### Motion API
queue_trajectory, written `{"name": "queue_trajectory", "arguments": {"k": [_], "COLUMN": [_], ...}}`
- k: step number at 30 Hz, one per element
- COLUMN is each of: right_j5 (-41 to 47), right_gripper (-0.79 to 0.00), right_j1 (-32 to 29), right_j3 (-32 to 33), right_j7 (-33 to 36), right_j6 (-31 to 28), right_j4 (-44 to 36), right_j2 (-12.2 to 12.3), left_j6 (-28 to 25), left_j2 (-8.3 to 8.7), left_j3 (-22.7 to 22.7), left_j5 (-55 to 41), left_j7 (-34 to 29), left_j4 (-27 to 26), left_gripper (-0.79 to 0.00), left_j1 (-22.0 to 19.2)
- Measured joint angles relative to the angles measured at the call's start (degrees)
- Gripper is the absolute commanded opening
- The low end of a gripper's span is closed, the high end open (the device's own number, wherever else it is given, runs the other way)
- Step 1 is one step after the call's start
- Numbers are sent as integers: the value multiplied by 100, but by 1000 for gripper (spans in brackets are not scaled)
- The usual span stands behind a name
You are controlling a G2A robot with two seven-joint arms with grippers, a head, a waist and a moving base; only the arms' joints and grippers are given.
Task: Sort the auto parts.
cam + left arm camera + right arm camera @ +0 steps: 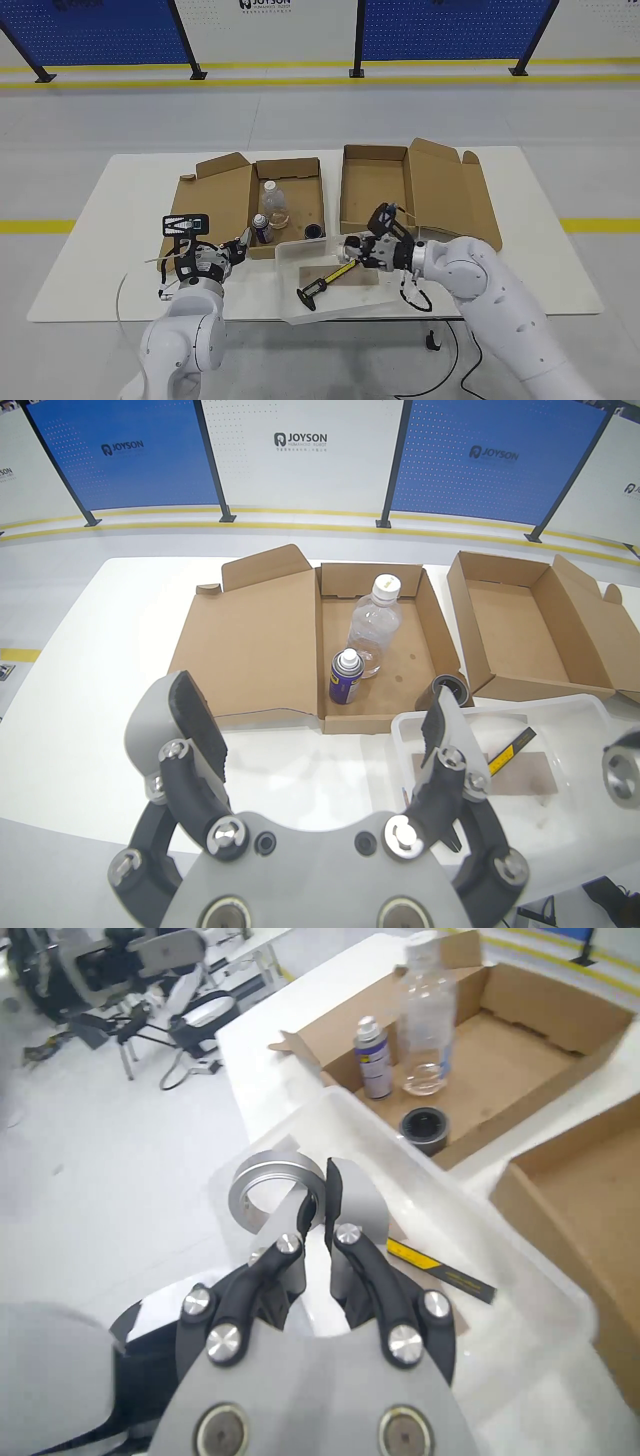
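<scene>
My right gripper (317, 1205) is shut on the rim of a silver metal ring (272, 1188), held over the white plastic tray (380, 1128). The ring (622, 772) also shows beyond the left gripper. A yellow-and-black caliper (325, 282) lies in the tray on a brown card. My left gripper (312, 700) stands open above the table, just in front of the left cardboard box (250, 650). That box holds a clear bottle (375, 625), a purple spray can (345, 677) and a black cylinder (445, 692) in its near corner.
A second open cardboard box (375, 190), with nothing inside, stands on the right behind the tray, its lid flaps spread toward the table's right edge. Bare white table (110, 240) lies left of the left box. Blue barrier panels stand on the floor beyond.
</scene>
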Motion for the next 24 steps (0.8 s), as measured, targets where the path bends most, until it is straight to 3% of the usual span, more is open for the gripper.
{"name": "queue_trajectory", "arguments": {"k": [6, 13, 24], "right_j5": [-1402, -2298, -2344], "right_gripper": [-785, -785, -785], "right_j1": [-272, -124, 913], "right_j3": [379, 567, 202], "right_j7": [-347, 36, 807], "right_j6": [1473, 2935, 3491], "right_j4": [-910, -1201, 63], "right_j2": [69, 48, -158], "left_j6": [0, 0, 0], "left_j2": [0, 0, 0], "left_j3": [0, 0, 0], "left_j5": [0, 0, 0], "left_j7": [0, 0, 0], "left_j4": [0, 0, 0], "left_gripper": [0, 0, 0], "left_j1": [0, 0, 0]}}
